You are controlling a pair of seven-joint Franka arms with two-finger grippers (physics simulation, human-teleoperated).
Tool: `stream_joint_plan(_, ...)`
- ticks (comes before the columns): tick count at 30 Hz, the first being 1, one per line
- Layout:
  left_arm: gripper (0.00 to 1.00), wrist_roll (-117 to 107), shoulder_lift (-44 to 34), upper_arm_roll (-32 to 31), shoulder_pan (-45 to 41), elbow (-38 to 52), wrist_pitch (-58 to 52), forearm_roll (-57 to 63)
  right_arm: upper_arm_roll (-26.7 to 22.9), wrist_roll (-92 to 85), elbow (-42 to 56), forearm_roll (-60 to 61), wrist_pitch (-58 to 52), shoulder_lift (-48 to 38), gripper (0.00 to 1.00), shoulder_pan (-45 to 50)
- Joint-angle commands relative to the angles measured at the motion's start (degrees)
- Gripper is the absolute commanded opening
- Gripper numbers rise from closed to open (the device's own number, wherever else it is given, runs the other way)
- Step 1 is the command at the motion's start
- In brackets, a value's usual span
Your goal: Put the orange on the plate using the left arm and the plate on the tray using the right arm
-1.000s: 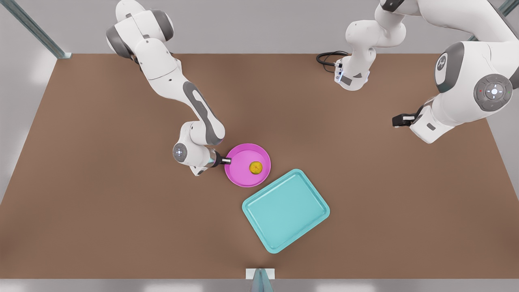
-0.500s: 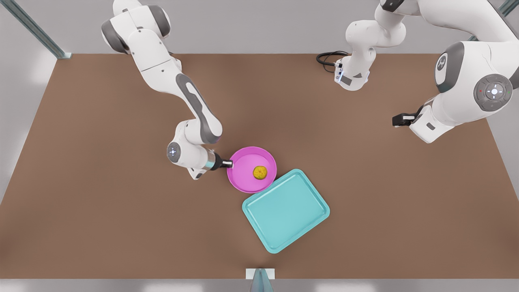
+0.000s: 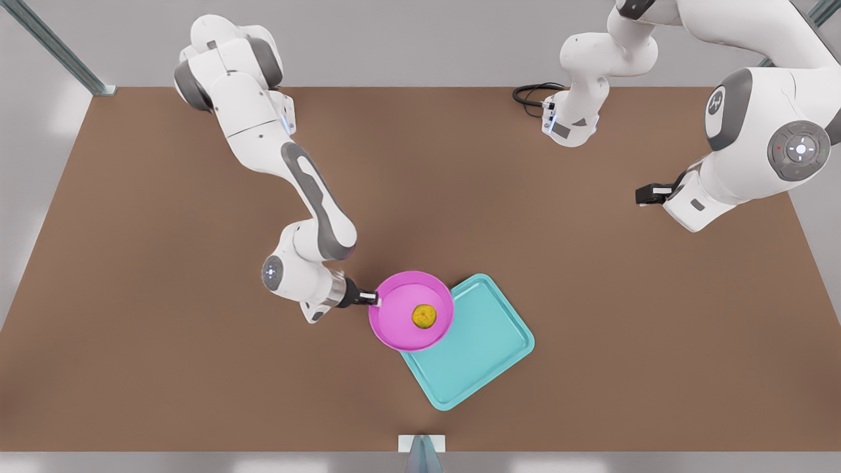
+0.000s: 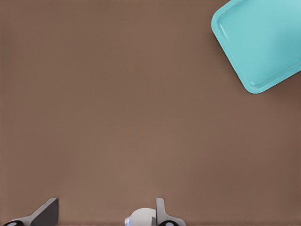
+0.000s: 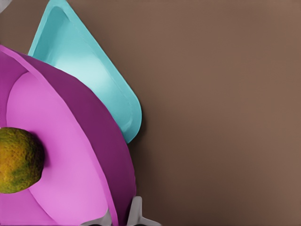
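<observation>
— Covered by the plate (image 3: 401, 328), the tray's (image 3: 486, 355) left corner in the front view; in the right wrist view, plate and orange (image 5: 16, 160) cropped at the edge.
— And the left gripper (image 4: 101, 214)?
— Cut off low in its own view, fingertips (image 4: 47, 212) alone showing, spread apart.

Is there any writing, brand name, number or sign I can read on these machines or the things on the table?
No readable words or numbers anywhere.
A small white emblem sits on the grey joint cap of the arm at the front view's right: too small to read.
The round button pad on that arm carries tiny marks, not legible.
The plate, orange and tray are unmarked.
</observation>
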Motion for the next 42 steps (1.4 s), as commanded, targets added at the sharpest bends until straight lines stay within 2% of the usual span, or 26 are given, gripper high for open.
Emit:
stream_joint_plan(1,1.00,0.29,-0.06,-0.01,0.00,0.02,0.00,0.03,0.04,1.86,2.96,-0.38,-0.05,1.90,0.21,-0.01)
stream_joint_plan(12,1.00,0.20,0.03,-0.01,0.00,0.02,0.00,0.12,0.39,18.03,28.00,0.67,0.92,17.28,0.21,4.39)
stream_joint_plan(16,1.00,0.11,0.21,-0.01,0.00,0.02,0.00,0.12,0.56,20.14,34.07,0.67,1.27,22.11,0.21,5.18)
stream_joint_plan(22,1.00,0.11,0.21,-0.01,0.00,0.02,0.00,0.12,0.74,19.96,35.92,0.67,1.27,24.40,0.24,5.09)
stream_joint_plan(23,1.00,0.11,0.21,-0.01,0.00,0.02,0.00,0.12,1.09,19.96,35.65,0.58,1.44,24.31,1.00,5.09)
stream_joint_plan(27,1.00,0.11,0.21,-0.01,0.00,0.02,0.00,0.12,1.18,20.14,35.22,0.41,2.41,23.26,1.00,5.09)
stream_joint_plan(28,1.00,0.11,0.21,-0.01,0.00,0.02,0.00,0.20,1.18,20.23,32.68,-0.03,2.32,20.10,1.00,5.00)
stream_joint_plan(30,1.00,0.02,0.21,-0.01,0.00,0.02,0.00,0.20,1.00,20.05,12.11,-0.91,-2.59,2.53,1.00,-0.09)
stream_joint_plan(31,1.00,0.02,0.21,-0.01,0.00,0.02,0.09,0.20,0.30,20.05,4.91,-4.85,-8.91,-3.89,1.00,-3.25)
stream_joint_plan(32,1.00,0.02,0.21,-0.01,0.00,0.02,0.09,0.20,-1.46,20.05,2.26,-18.73,-23.31,-10.31,1.00,-6.95)
stream_joint_plan(33,1.00,0.02,0.21,-0.01,0.00,0.02,0.18,0.20,-1.72,19.17,3.13,-35.52,-36.86,-13.91,1.00,-10.02)
stream_joint_plan(34,1.00,0.02,0.30,-0.01,0.00,0.11,0.18,0.20,-1.72,13.56,3.22,-41.25,-41.71,-16.55,1.00,-14.06)
stream_joint_plan(36,1.00,-0.07,0.38,-0.01,0.00,0.29,0.27,0.29,-1.72,7.39,2.96,-43.98,-48.65,-25.69,1.00,-21.19)
stream_joint_plan(39,1.00,0.46,0.65,-0.01,0.00,0.46,0.27,0.29,-1.72,3.18,2.87,-49.51,-54.63,-35.62,1.00,-21.36)
stream_joint_plan(42,1.00,-0.07,1.70,-0.36,-0.18,0.90,-0.17,0.82,-1.37,2.82,2.43,-49.78,-57.00,-38.70,1.00,-21.28)
